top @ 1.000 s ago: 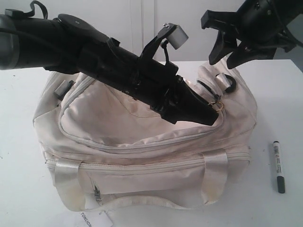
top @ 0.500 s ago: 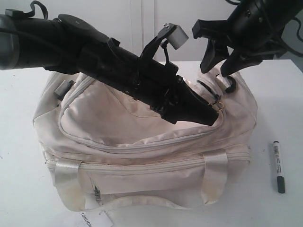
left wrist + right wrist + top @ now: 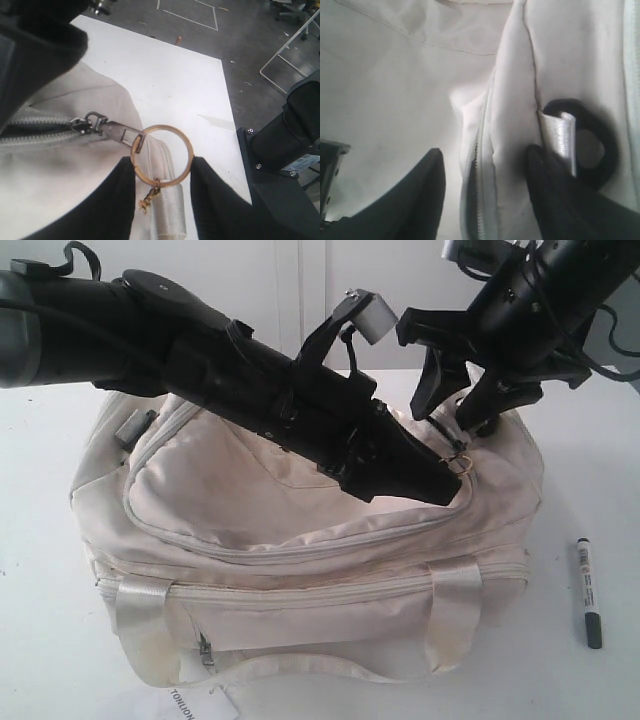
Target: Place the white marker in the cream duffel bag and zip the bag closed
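We are at the unzipping step. The left claw [image 3: 163, 170] pinches the ring [image 3: 162, 127] on the bag's [image 3: 250, 500] shut zip [image 3: 30, 132]. The right claw [image 3: 447, 418], jaws apart, straddles a fabric fold [image 3: 507, 125] beside the strap ring [image 3: 600, 130]. Next it should clamp that fold, then the left claw can pull. The marker [image 3: 587, 592] lies on the tabletop [image 3: 600, 440] beside the bag, with nothing in the way.

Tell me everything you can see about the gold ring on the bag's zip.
The ring is a thin, dull-gold metal hoop, linked to the zip's dark metal tab, near one end of the bag. A tiny gold chain hangs from it. The left gripper's fingers pinch it from both sides.
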`<state>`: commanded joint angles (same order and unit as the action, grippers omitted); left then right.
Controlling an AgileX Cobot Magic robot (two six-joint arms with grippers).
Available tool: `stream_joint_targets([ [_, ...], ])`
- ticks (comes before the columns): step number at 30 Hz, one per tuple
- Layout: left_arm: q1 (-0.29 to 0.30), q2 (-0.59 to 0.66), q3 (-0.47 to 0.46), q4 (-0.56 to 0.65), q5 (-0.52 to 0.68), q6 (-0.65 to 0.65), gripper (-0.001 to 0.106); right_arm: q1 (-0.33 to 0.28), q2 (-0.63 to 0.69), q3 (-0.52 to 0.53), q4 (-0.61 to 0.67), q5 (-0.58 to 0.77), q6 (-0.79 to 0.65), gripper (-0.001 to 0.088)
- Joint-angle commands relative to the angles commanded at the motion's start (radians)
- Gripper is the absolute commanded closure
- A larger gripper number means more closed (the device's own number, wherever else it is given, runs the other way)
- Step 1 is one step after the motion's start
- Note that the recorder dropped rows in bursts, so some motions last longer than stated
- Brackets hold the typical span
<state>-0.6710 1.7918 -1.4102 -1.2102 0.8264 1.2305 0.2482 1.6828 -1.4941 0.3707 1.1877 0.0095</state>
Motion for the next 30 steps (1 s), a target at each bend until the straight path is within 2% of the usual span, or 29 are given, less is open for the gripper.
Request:
stream_joint_targets([
  [6, 0.0, 0.0, 0.0, 0.0, 0.0, 0.0, 0.105, 0.0, 0.003, 0.012, 0.0, 0.0, -0.009, 0.0404],
  [8, 0.0, 0.0, 0.0, 0.0, 0.0, -0.002, 0.105, 0.0, 0.004, 0.024, 0.0, 0.0, -0.009, 0.0539],
  [11, 0.0, 0.0, 0.0, 0.0, 0.0, -0.002, 0.105, 0.0, 0.004, 0.03, -0.002, -0.018, -0.009, 0.0829],
  [12, 0.0, 0.0, 0.0, 0.0, 0.0, -0.002, 0.105, 0.0, 0.004, 0.03, -0.002, -0.025, -0.009, 0.0871],
  [20, 0.0, 0.0, 0.0, 0.0, 0.008, -0.006, 0.105, 0.0, 0.004, 0.03, 0.029, -0.091, -0.003, 0.0868],
  [27, 0.0, 0.0, 0.0, 0.0, 0.024, -0.111, 0.105, 0.0, 0.004, 0.03, 0.087, -0.155, 0.011, 0.0868],
  [30, 0.0, 0.0, 0.0, 0.0, 0.045, -0.118, 0.105, 0.0, 0.004, 0.03, 0.087, -0.169, 0.02, 0.0868],
])
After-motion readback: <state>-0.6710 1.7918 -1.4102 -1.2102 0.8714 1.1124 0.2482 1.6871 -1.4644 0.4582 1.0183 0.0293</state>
